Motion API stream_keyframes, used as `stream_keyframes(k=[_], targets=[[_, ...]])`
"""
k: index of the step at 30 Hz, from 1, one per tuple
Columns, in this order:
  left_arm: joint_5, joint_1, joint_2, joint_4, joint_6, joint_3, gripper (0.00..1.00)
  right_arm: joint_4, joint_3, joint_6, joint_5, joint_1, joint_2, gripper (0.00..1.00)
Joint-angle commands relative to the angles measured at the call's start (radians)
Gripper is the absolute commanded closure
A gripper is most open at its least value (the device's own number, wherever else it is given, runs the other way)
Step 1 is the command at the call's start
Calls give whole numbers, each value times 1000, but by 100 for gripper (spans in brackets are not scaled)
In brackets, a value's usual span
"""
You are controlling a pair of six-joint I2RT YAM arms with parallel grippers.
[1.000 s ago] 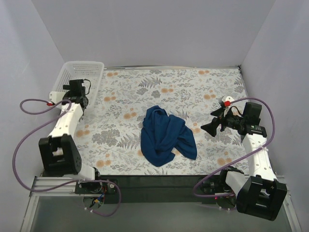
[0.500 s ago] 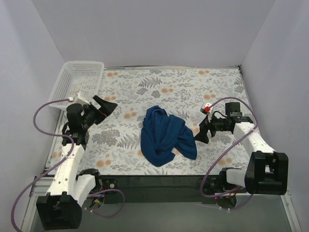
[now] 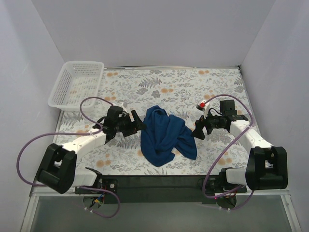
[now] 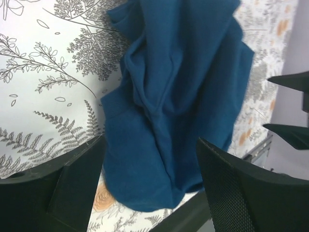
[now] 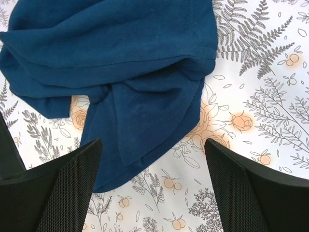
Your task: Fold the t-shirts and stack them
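Observation:
One navy blue t-shirt lies crumpled in a heap at the middle of the floral table. My left gripper hovers at the heap's left edge, open, with nothing between its fingers. My right gripper is open at the heap's right edge, also holding nothing. In the left wrist view the t-shirt fills the space ahead of the open left gripper, and the right gripper's fingers show beyond it. In the right wrist view the t-shirt's hem lies just ahead of the open right gripper.
A white lattice basket stands at the back left corner of the table. Pale walls close in the left, back and right sides. The table's dark front edge runs just below the heap.
The left arm has swung in from the table's side to the heap's left edge; the right was already near the heap's right edge. Both sets of jaws have narrowed a little. The t-shirt has not moved.

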Motion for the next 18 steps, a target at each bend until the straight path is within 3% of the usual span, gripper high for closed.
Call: stream_keyframes(k=[1,4,7,10,11,13,16,18], targets=[[-92,-49,65,61,-23,62,31,60,-6,55,30,5,13,23],[-113,-80,129,71,-30,87,33,71,-8,63,45,5,18,24],[-140,-100,183,115,-31,124,41,75,-9,70,54,6,29,25],[-164,-112,217,121,-30,156,55,75,-12,73,70,5,36,26],[-169,-112,224,123,-28,162,68,75,-14,73,74,5,37,26],[-166,-112,240,121,-17,174,77,77,-14,78,83,5,41,26],[-158,-114,234,123,-4,174,100,77,-9,92,91,5,49,26],[-161,-114,215,121,4,170,100,80,-6,108,109,5,56,27]])
